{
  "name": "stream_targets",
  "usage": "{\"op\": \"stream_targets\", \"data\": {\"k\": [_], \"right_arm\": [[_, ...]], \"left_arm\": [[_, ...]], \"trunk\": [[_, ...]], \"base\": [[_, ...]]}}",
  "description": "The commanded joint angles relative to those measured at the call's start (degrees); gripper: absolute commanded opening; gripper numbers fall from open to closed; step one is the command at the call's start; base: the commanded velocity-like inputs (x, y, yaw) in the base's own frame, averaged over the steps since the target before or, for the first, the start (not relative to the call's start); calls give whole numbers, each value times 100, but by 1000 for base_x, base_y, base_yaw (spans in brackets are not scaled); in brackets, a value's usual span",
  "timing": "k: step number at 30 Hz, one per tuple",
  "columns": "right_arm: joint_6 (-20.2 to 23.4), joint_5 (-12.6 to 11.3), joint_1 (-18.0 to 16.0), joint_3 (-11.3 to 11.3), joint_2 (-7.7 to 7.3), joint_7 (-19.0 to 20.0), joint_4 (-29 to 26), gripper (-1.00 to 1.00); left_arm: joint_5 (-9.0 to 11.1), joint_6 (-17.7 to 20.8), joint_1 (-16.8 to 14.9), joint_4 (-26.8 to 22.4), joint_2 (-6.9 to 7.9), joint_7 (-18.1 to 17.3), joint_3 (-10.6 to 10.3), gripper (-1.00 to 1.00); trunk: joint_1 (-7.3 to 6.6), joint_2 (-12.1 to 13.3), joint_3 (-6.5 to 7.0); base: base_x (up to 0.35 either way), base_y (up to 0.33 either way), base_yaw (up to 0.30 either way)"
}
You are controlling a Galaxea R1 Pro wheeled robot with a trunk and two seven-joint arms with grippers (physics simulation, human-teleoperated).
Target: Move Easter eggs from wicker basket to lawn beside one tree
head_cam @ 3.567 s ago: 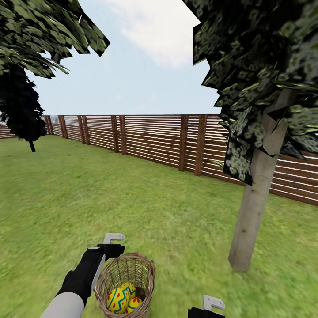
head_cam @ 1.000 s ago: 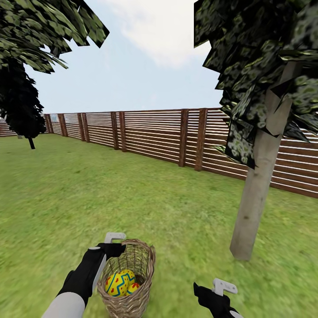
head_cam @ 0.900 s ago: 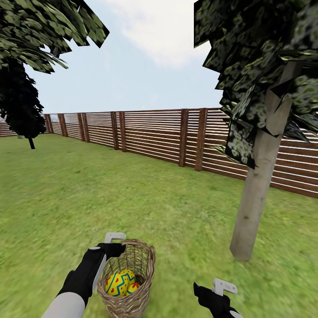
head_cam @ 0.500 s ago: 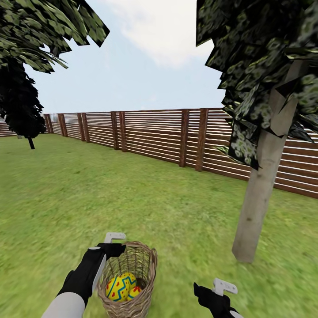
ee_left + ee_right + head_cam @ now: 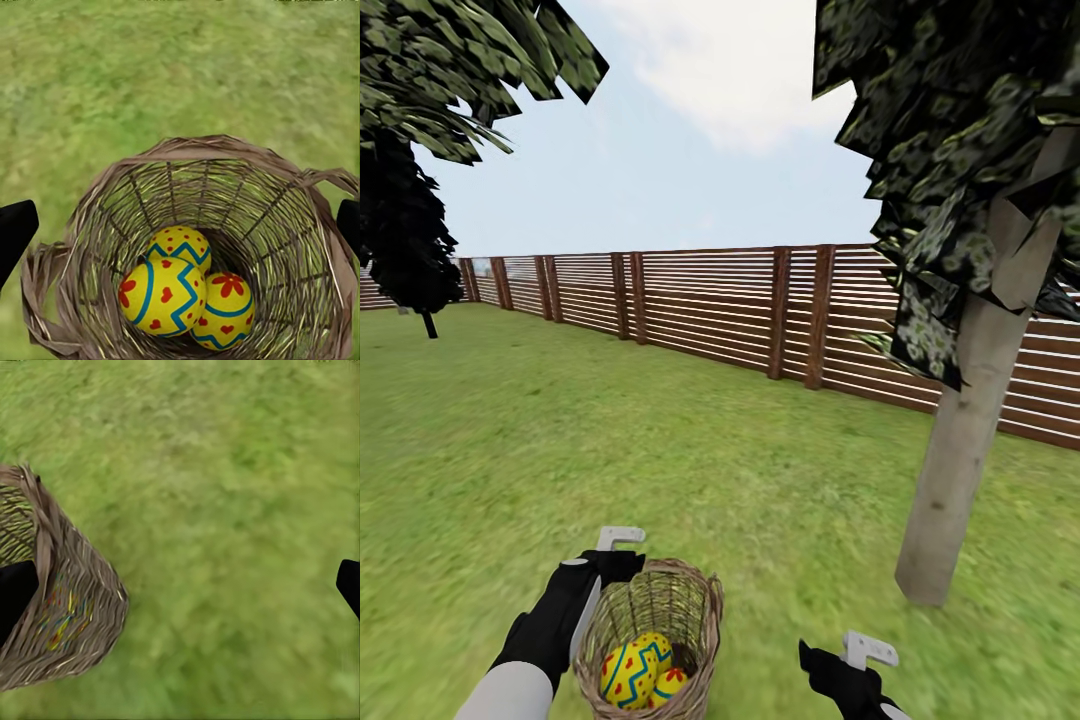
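Left wrist view: three Easter eggs (image 5: 184,292) lie together in the bottom of one wicker basket (image 5: 90,225), touching one another; in the head view all three of them show through its mouth. The basket stands on the lawn (image 5: 660,450), and all else is placed from it. One pale-trunked tree (image 5: 960,470) rises to its right and a little beyond, apart from it. One black tree (image 5: 405,250) stands far beyond it to the left. A slatted brown fence (image 5: 710,310) runs across well behind it.

The left gripper (image 5: 622,553) sits at the basket's rim on the left, forearm reaching forward and down; its two dark fingers (image 5: 15,232) stand wide, one at each side of the basket, above the open mouth and closed on nothing. The right gripper (image 5: 860,655) hangs to the basket's right, over bare grass; its fingers (image 5: 349,581) are likewise spread wide and hold nothing, one of them just beside the basket's outer wall.
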Motion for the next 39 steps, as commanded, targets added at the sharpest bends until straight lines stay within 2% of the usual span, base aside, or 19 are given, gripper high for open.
{"op": "stream_targets", "data": {"k": [1, 12, 19, 24, 32, 39], "right_arm": [[22, -57, -3, -1, 2, -32, -9, 100], [21, -57, -6, -7, -1, -32, -9, 100], [21, -57, -5, -8, -1, -32, -3, 100], [22, -57, -6, -13, -1, -32, -6, 100], [29, -64, -3, -245, 2, -2, -1, 100], [30, -61, -4, -274, 5, 2, -1, 100]], "left_arm": [[-61, 21, -4, -11, -12, -51, 36, 100], [-62, 16, 4, 21, -37, -22, 27, 100], [-54, -70, -2, 511, -42, 28, -2, 100], [-53, -106, -3, 587, -46, 36, -7, 100], [-53, -117, -4, 611, -53, 124, -8, 100], [-55, -121, -4, 613, -58, 153, -22, 100]], "trunk": [[1, -3, -7], [1, -3, -7], [1, -3, -7], [1, -3, -7], [177, -324, -150], [330, -605, -276]], "base": [[95, 4, 0], [23, 1, 0], [1, 0, 0], [0, 0, 0], [0, 0, 0], [0, 0, 0]]}}
